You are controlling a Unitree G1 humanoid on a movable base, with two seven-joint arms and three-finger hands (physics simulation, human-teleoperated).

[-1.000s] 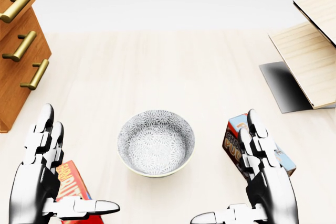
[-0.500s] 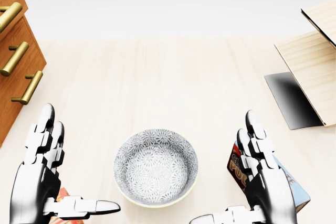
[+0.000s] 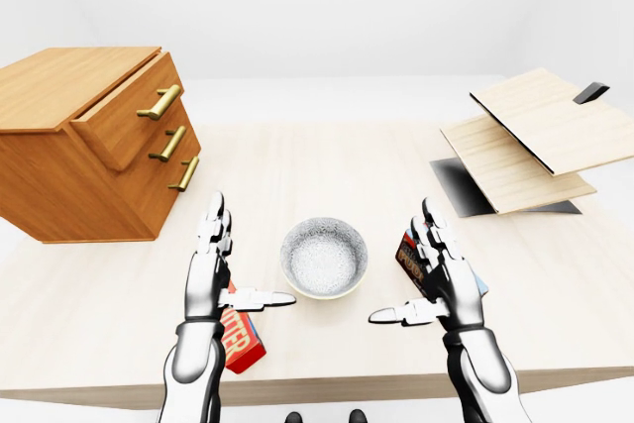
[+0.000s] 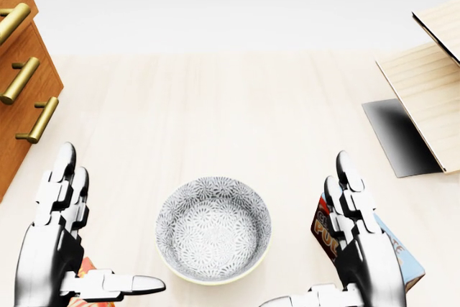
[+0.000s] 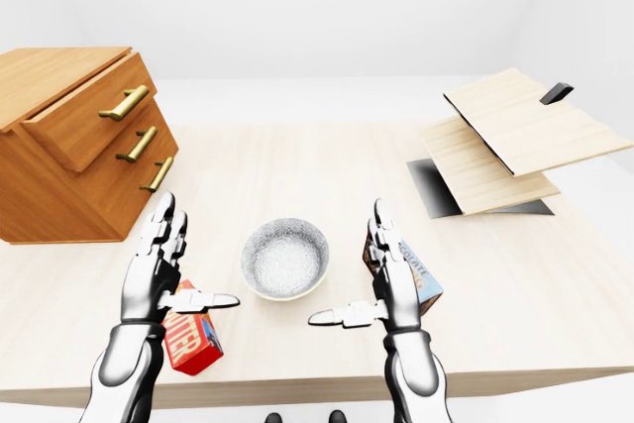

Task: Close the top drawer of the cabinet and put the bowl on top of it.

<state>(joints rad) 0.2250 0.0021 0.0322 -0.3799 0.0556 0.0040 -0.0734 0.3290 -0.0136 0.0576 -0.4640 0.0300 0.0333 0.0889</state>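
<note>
Pale wood table [image 3: 327, 165]: light grain, fills most of the eye views, with plain white walls behind it.
Bowl [image 4: 213, 229]: grey with a tiny flowery pattern inside and a cream outer rim. It sits upright on the table, right between the two hands and touching neither.
Cabinet [image 3: 69, 146]: orangey wood at the left of the eye views, well apart from the bowl, with three brass handles.
Top drawer [image 3: 124, 121]: sticks out past the two below it, so not closed yet.
Left hand [image 3: 210, 274]: spread wide, fingers straight, thumb pointing in at the bowl, holding nothing.
Right hand [image 3: 441, 279]: same deal, wide and empty.
Red box [image 3: 241, 339]: lies flat just beside the left wrist, near the table edge.
Blue and brown box [image 5: 421, 282]: partly hidden behind the right hand.
Wooden boards [image 3: 535, 136]: two tilted panels at the right, over a dark sheet [image 3: 461, 190].
</note>
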